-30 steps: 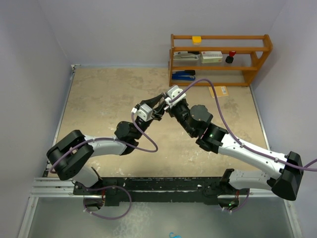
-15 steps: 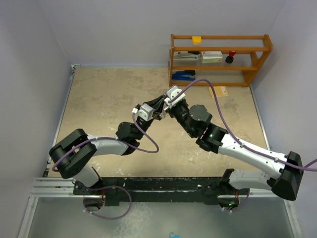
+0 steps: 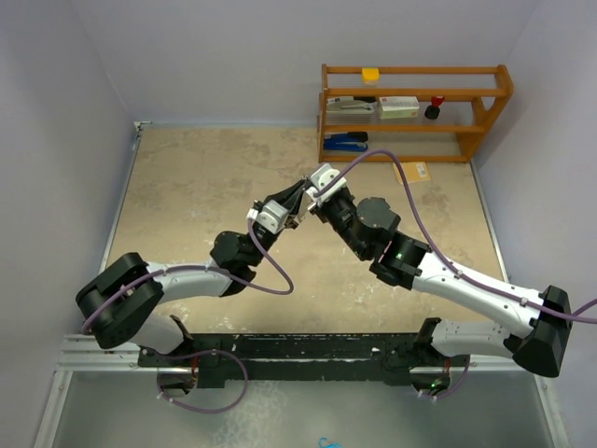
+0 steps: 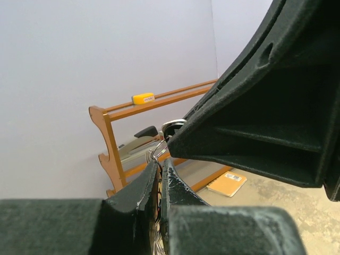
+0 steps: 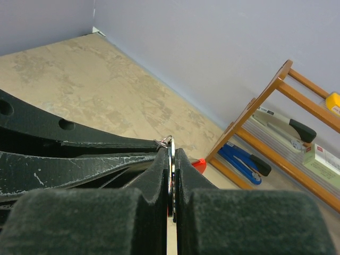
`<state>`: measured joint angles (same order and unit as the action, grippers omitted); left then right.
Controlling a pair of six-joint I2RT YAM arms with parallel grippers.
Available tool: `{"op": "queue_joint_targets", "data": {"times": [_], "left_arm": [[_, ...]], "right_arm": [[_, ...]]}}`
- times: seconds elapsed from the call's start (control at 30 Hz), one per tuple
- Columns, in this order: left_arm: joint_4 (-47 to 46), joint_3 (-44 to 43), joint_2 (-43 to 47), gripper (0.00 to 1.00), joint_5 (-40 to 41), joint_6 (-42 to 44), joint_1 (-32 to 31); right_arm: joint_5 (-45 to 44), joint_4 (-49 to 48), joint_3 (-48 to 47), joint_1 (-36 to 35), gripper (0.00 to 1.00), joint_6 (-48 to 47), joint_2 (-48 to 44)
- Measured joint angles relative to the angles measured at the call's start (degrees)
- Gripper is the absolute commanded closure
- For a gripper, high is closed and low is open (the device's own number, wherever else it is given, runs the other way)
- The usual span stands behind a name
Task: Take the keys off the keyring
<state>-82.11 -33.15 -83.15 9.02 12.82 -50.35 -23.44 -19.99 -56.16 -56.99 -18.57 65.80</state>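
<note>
Both grippers meet tip to tip above the middle of the table. My right gripper [image 3: 309, 194] [image 5: 171, 154] is shut on the keyring, whose thin silvery edge [image 5: 170, 171] shows between the pads; its red part [image 5: 200, 165] peeks out behind the right finger. My left gripper [image 3: 296, 204] [image 4: 159, 166] is shut on thin metal that I take for the keys, mostly hidden between the pads. A fine wire loop [image 4: 158, 149] [image 5: 164, 141] runs from the left tips to the right finger [image 4: 255, 117]. The left fingers [image 5: 79, 159] lie across the right wrist view.
A wooden shelf [image 3: 415, 112] stands at the back right with a blue stapler [image 3: 345, 142], a yellow block [image 3: 371, 74] and small boxes. An orange notebook [image 3: 413, 171] [image 4: 227, 183] lies on the table before it. Grey walls close the left, back and right.
My left gripper has gone from partly open to shut at the right gripper's tips. The left arm's elbow has sunk toward the left. The right arm has stayed put.
</note>
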Motion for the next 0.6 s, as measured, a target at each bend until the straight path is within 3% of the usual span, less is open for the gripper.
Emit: {"op": "queue_joint_targets", "data": {"times": [0.6], "left_arm": [[8.2, 1.14, 5.62, 1.0, -3.63, 6.73, 0.02]], "right_arm": [[0.0, 1.31, -2.29, -0.33, 1.0, -3.58, 1.01]]}}
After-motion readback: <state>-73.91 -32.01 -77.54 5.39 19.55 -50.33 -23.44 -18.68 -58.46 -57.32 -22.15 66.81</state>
